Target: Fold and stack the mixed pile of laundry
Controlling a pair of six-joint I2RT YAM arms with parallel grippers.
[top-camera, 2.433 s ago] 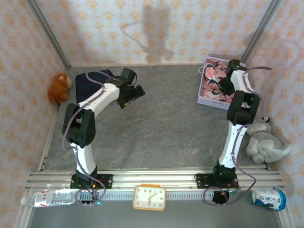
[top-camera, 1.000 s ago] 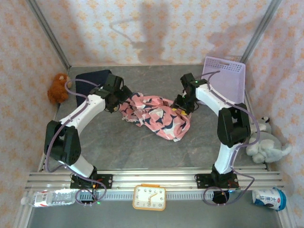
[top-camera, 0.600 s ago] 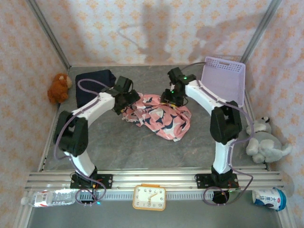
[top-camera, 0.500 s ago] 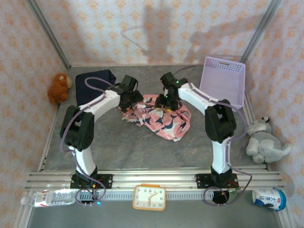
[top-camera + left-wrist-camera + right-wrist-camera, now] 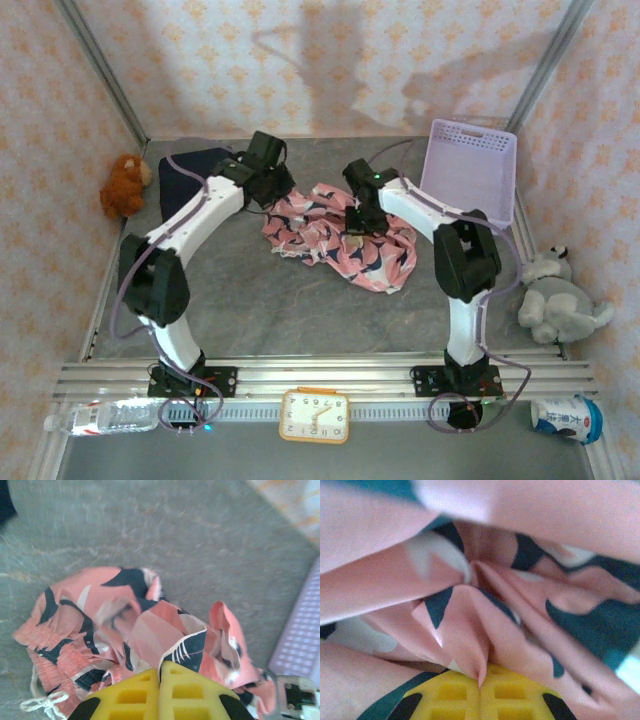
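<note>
Both the left fingers (image 5: 131, 696) and the right fingers (image 5: 451, 694), open a second ago, are now clenched on the pink garment (image 5: 340, 240), so spreading on the table (image 5: 250, 290) can probably be begun.

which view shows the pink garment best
Top external: most of the pink garment is visible, crumpled, partly covered by the grippers. Left wrist shows most of it, cropped at the frame's bottom edge. Right wrist shows blurred close-up folds.

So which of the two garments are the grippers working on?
The pink printed garment mid-table: the left gripper and right gripper are both pinched shut on it. The navy garment lies apart at the far left corner.
</note>
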